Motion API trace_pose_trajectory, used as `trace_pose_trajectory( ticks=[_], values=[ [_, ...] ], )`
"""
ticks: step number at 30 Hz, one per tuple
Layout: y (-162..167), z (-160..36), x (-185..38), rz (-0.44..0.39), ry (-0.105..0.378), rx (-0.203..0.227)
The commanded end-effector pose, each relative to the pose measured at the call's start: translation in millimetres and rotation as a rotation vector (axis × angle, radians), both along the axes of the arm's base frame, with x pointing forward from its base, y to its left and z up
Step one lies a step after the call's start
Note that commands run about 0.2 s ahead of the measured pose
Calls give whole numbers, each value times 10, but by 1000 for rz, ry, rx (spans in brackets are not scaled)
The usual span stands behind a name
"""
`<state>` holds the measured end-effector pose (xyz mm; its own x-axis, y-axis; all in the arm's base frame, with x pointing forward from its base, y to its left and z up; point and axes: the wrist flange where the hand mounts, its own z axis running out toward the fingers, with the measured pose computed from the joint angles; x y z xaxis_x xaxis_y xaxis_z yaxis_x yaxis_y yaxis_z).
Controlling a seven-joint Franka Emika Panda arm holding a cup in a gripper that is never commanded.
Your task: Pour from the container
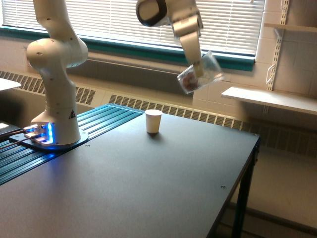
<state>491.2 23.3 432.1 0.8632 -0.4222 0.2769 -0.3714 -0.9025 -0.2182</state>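
Franka arm base (54, 114) stands at the exterior view's left, bolted at the tabletop (148, 188) edge. White paper cup (153, 121) sits upright on the tabletop, below the hand and toward the exterior view's left of it, well apart. Up high, the hand (198, 69) is clamped on the clear plastic cup (199, 74), which is tilted over w/ reddish-brown bits showing through its wall. The cup sits right in the grip, at the hand's lower end, in mid-air above the tabletop, w/ the teal window sill and the wall below it behind. Step in hand looks like carrying the cup over for the pour. To do it well: bring the lip directly above the white cup's mouth, get low before tipping further, tilt slowly so bits don't scatter on the tabletop.
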Motion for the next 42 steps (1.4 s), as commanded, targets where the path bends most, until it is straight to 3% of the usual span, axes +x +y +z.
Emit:
trace_pose_trajectory(
  ticks=[1,6,16,22,26,34,42],
  values=[
    [437,-195,-289,183,123,-10],
    [1013,-402,-677,336,243,-4],
    [1530,-716,-1497,523,458,6],
    [1786,-811,-1903,636,491,-14],
    [1842,-839,-2069,668,502,-23],
    [1784,-939,-2222,669,559,-1],
    [1745,-1091,-2229,650,613,4]
  ],
)
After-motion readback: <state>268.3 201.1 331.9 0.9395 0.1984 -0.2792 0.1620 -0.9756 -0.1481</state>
